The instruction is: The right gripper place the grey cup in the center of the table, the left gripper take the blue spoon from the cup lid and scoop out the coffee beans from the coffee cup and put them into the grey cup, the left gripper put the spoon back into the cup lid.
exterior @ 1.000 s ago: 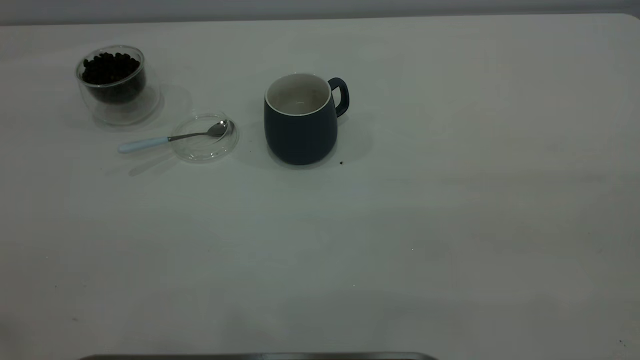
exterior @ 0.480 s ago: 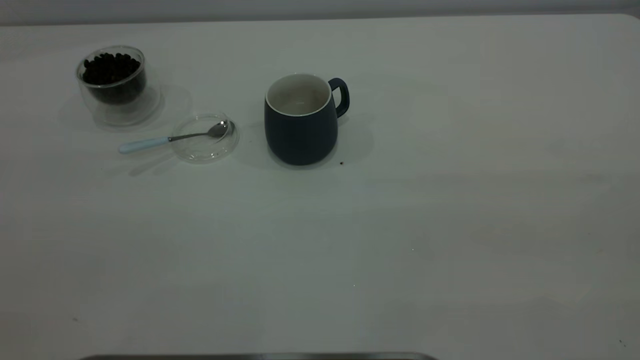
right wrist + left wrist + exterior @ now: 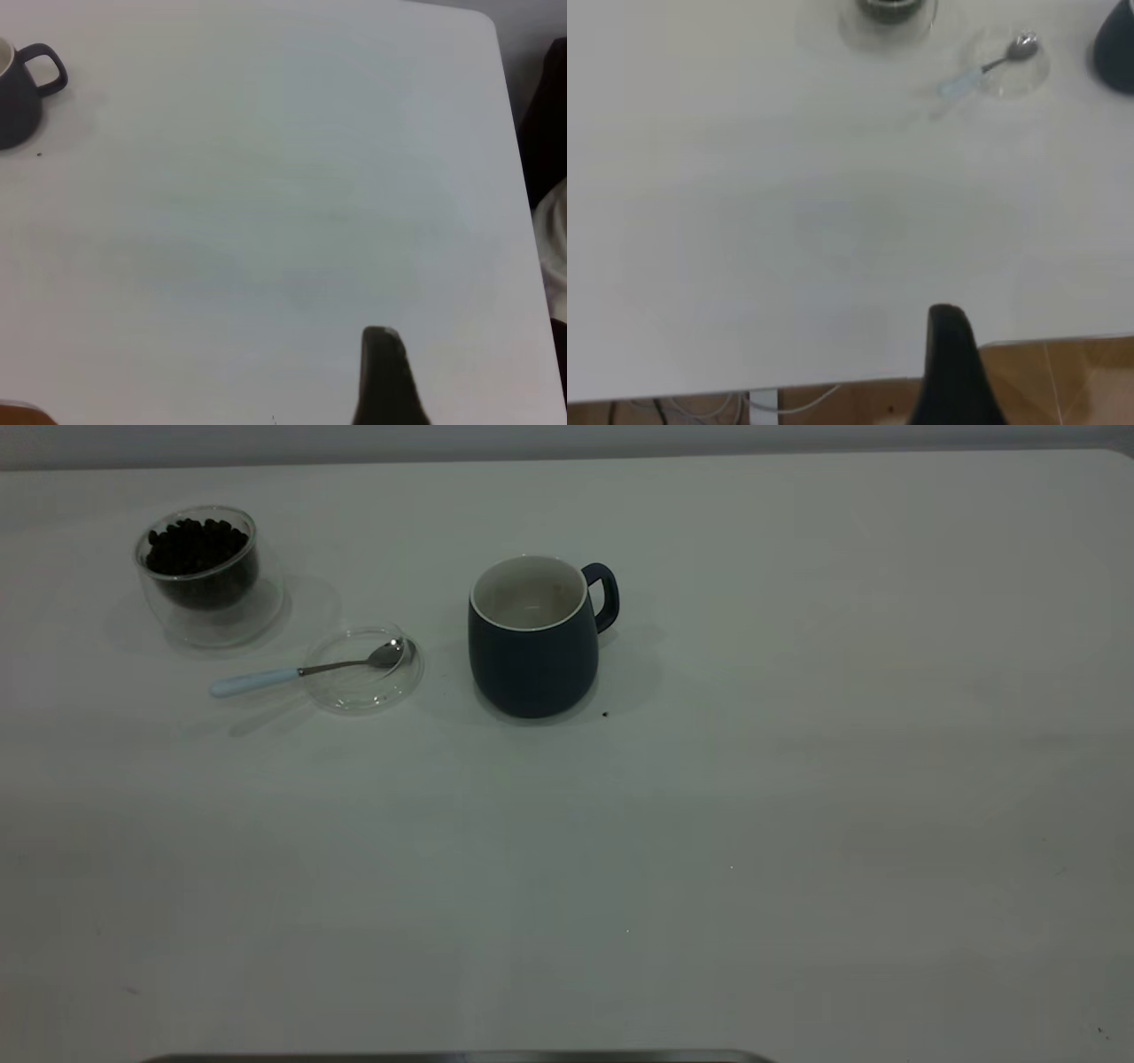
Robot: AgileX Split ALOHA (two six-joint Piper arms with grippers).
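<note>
A plain white table (image 3: 797,779) fills the exterior view, with a strip of grey wall along its far edge and a dark bar at the near edge. No brand, label or writing can be read on any object.

The grey cup (image 3: 532,638), a dark navy-grey mug with a white interior and rim, stands upright near the middle of the table, its loop handle turned toward the right and far side. A tiny dark speck (image 3: 605,714) lies on the table just beside its base.

The coffee cup (image 3: 209,574), a clear double-walled glass, stands upright at the far left, well apart from the mug, and holds the coffee beans (image 3: 195,546) heaped close to its rim.

The cup lid (image 3: 362,669), a flat clear glass disc, lies between the two cups. The blue spoon (image 3: 306,668) rests with its metal bowl on the lid and its pale blue handle extending leftward past the lid's edge.

Neither arm appears in the exterior view. The left gripper (image 3: 950,372) is held back at the near table edge, above wooden flooring and white cables; only one black finger shows, so whether its claw is apart or together cannot be told. The right gripper (image 3: 384,376) is likewise over bare table far from the mug, its claw state undeterminable.
</note>
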